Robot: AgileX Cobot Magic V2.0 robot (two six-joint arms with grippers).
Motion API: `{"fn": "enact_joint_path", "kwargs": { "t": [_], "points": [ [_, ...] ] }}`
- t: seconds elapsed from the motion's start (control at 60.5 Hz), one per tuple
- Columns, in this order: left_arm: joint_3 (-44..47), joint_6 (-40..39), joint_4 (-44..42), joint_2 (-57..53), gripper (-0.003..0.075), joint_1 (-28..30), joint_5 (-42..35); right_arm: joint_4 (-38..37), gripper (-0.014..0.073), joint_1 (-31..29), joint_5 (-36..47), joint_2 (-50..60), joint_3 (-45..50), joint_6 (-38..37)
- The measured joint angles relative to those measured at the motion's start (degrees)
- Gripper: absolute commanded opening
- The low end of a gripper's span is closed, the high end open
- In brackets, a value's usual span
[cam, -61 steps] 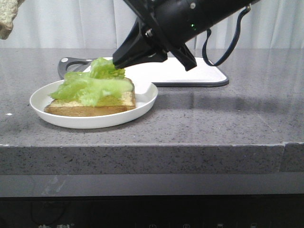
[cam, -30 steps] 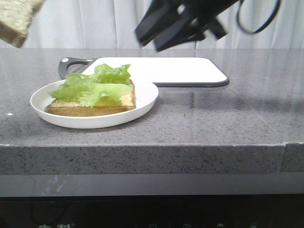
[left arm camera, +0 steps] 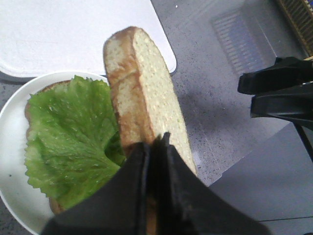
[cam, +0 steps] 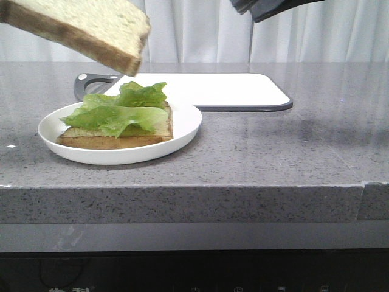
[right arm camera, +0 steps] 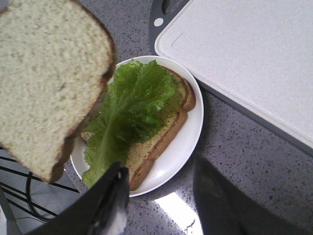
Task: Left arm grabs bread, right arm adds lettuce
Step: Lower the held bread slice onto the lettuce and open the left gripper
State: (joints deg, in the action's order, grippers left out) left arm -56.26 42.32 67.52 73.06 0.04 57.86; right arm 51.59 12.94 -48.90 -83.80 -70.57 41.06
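Observation:
My left gripper (left arm camera: 154, 142) is shut on the bread (cam: 85, 27), a thick pale slice with brown crust. It holds the bread tilted in the air above the left side of the white plate (cam: 182, 131). The bread also shows in the left wrist view (left arm camera: 146, 93) and the right wrist view (right arm camera: 46, 83). The green lettuce (cam: 118, 109) lies on a second slice (cam: 109, 141) on the plate. My right gripper (right arm camera: 161, 166) is open and empty, high above the table right of the plate, its tip at the top edge of the front view (cam: 267, 7).
A white cutting board (cam: 231, 88) with a dark rim and handle lies behind the plate. The grey stone counter (cam: 292, 152) runs to its front edge. A white curtain hangs behind.
The bread has swung in from the far left to above the plate. My right gripper has let go of the lettuce and risen up and to the right.

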Motion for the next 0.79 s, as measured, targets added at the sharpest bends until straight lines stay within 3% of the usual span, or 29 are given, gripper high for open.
{"fn": "enact_joint_path", "kwargs": {
  "t": [0.446, 0.562, 0.677, 0.793],
  "points": [
    [0.0, 3.24, 4.88, 15.62, -0.0013, 0.08, 1.79, -0.11, 0.0344, 0.0, 0.0, 0.0, 0.0, 0.0],
    [0.0, 3.24, 4.19, 15.9, 0.0087, 0.08, 1.83, -0.11, 0.0344, 0.0, 0.0, 0.0, 0.0, 0.0],
    [0.0, 3.79, 4.03, 15.9, 0.0273, 0.08, 1.92, -0.11, 0.0344, 0.0, 0.0, 0.0, 0.0, 0.0],
    [0.0, 4.03, 3.8, 15.9, 0.0351, 0.08, 2.03, -0.23, 0.0344, 0.0, 0.0, 0.11, 0.0, -0.16]
  ]
}}
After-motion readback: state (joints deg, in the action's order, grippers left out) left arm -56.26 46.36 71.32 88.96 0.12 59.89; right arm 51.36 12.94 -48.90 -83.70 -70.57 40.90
